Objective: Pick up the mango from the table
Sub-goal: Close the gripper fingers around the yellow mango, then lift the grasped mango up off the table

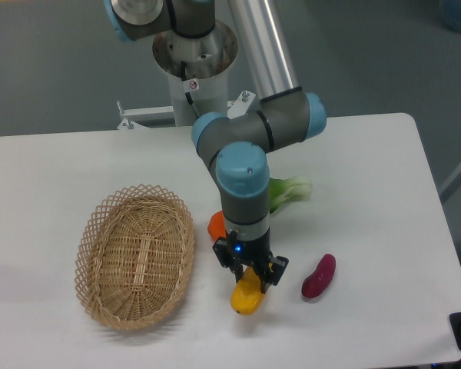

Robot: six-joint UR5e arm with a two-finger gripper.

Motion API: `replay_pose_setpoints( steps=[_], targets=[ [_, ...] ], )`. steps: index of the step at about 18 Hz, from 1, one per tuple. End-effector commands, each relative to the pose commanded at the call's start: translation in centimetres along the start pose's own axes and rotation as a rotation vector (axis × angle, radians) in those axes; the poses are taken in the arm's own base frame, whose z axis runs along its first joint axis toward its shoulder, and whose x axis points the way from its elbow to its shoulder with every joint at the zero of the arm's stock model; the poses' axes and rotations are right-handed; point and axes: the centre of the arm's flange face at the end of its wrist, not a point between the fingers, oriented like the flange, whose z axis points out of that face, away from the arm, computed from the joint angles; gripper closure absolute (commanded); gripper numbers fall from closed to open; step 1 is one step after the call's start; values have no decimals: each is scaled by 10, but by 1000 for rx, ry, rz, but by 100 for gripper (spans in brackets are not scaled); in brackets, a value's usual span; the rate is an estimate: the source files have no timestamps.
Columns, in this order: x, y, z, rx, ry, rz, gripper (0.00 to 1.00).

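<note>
One arm points down at a slight tilt, its pincer (250, 278) clamped around the mango (247, 296) above the table (369, 231).

The table (369, 169) is smooth matt white, looks like laminate. The basket (135, 255) at lower left is open-weave wicker, pale and rough. The mango (247, 296) has smooth, slightly waxy yellow skin. The arm (250, 131) is grey matt metal with glossy blue plastic caps, and the big tube up top is brushed aluminium.
</note>
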Motion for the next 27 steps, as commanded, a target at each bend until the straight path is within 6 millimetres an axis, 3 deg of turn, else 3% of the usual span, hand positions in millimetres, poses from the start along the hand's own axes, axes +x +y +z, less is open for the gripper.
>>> replay_pose_setpoints(
  steps=[5,10,17,27],
  targets=[
    [1,-11,-46,106,17,-20,66],
    [15,-15,-89,197,51,-72,66],
    [18,-25,-103,232,58,-109,66],
    [21,-25,-105,232,59,-96,66]
  ],
)
